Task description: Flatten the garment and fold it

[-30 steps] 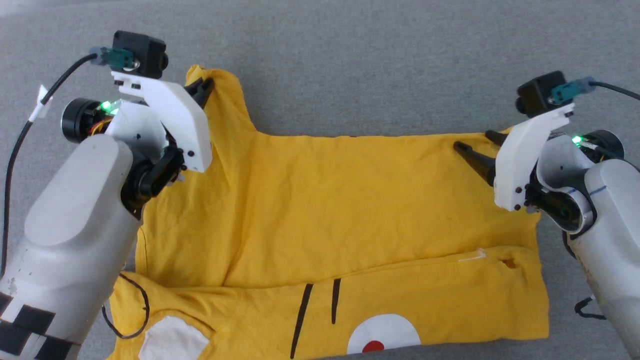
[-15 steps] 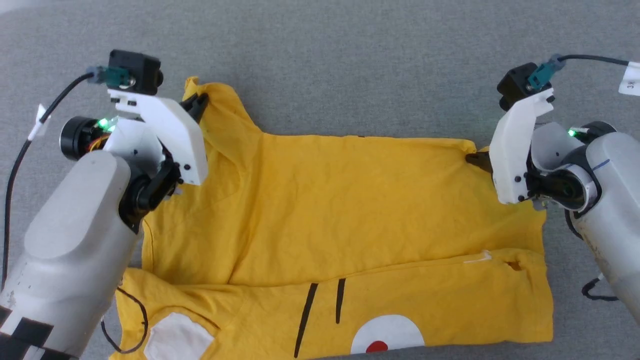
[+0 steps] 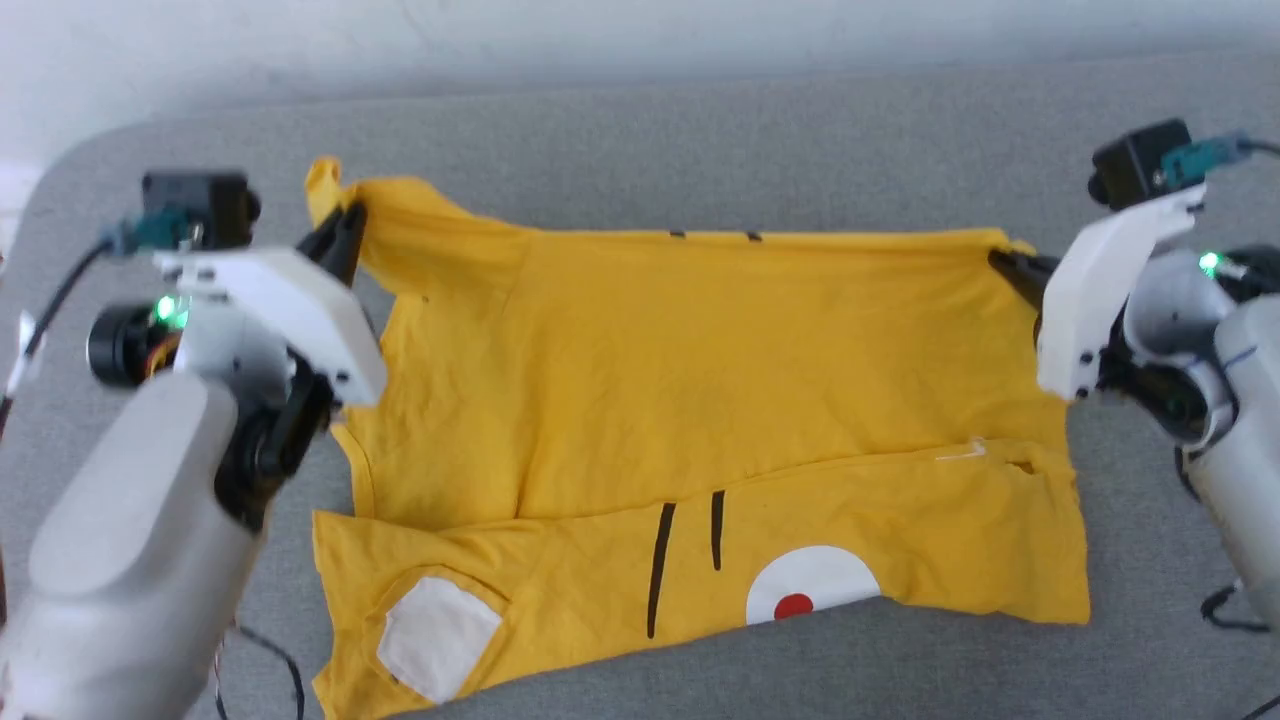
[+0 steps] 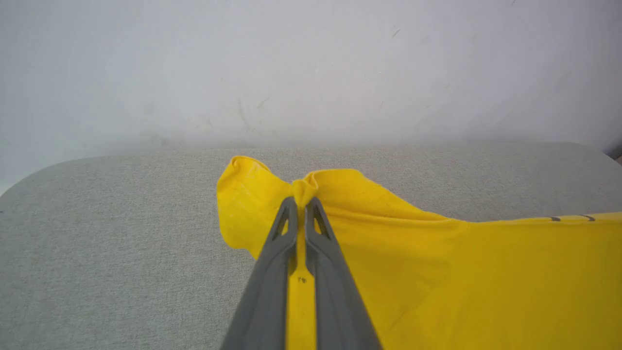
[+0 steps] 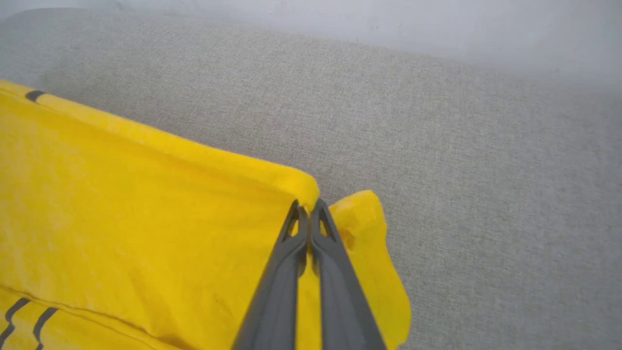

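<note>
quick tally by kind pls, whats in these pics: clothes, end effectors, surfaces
garment: 1
end effectors: 2, the left end effector and the right end effector, each shut on a far corner of the garment
grey surface: 1
total: 4

Yellow garment [image 3: 700,350]: black lines, red dot, seemingly oval white patches.

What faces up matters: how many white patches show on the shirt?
2: one patch at the garment's lower-left corner, one oval with a red dot lower middle. Folds may hide others.
</note>
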Motion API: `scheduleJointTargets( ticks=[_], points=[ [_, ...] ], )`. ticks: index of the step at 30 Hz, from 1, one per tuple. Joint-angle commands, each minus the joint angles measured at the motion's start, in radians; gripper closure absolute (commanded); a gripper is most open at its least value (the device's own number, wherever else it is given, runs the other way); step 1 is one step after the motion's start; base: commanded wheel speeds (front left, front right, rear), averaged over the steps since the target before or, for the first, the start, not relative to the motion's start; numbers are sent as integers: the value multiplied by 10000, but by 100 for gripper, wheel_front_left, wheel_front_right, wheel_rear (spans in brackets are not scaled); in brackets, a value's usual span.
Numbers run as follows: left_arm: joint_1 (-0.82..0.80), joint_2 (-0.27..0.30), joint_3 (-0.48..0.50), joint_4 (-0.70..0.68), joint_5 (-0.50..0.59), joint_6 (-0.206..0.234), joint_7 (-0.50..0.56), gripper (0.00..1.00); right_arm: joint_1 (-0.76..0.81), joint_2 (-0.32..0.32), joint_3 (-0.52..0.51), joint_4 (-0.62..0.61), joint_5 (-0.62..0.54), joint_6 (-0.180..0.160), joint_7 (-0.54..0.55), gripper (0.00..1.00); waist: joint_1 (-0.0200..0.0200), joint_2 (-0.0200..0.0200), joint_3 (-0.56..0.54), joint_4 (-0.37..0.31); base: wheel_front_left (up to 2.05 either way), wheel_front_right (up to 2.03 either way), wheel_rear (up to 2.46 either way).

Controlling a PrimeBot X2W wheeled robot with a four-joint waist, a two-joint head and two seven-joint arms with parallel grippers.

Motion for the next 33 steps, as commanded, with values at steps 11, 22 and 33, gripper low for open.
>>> scheduleJointTargets(
  ticks=[11, 22, 33],
  points=[
    [5019, 385, 497, -2236, -1123, 1446, -532, 100, 2940, 241, -211, -399, -725, -23, -2042, 100, 0, 0, -1250, 97, 0, 0, 0],
    [6397, -299, 103, -1579, -1568, 1243, -944, 0, 5015, 1200, -1211, 584, -1042, -23, -4075, 0, 0, 0, -1584, 217, 0, 0, 0],
    [6710, -309, 624, -1758, -781, 1249, -3352, 0, 7337, 1473, -2740, -2837, -1512, -23, -4397, 0, 0, 0, -2015, -205, 0, 0, 0]
  ],
)
